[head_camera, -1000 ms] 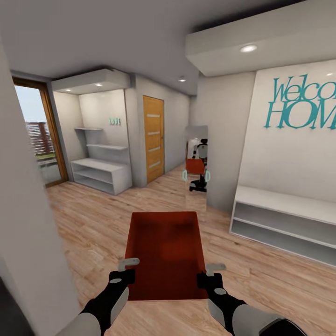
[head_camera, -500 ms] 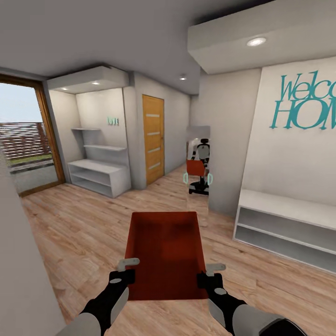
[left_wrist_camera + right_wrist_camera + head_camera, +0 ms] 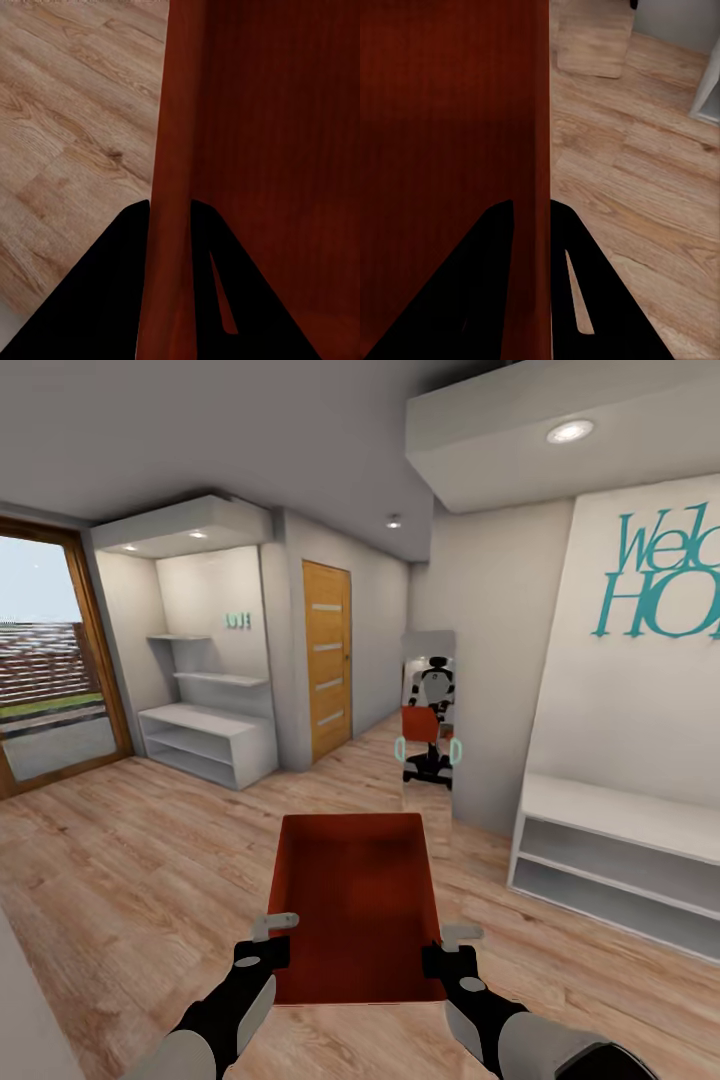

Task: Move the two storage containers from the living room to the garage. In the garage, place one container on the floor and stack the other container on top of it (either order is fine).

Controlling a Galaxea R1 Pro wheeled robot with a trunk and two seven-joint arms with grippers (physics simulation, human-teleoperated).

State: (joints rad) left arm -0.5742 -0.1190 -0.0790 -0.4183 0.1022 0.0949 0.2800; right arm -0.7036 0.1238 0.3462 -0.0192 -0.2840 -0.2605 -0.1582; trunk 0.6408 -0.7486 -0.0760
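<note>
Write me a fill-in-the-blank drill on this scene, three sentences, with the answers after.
1. Each gripper, the left gripper and the right gripper, is clamped on a side wall of the orange-red ____.
2. The floor under the robot is light ____ planks.
3. The tall mirror ahead reflects the ____ itself.

Missing words: container; wood; robot

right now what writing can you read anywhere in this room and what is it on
"Welc" over "HO", cut off by the picture's edge: big teal letters on the white wall panel above the low white shelf.
Small teal sign on the back wall of the far shelf nook: too small and blurred to read.
</note>
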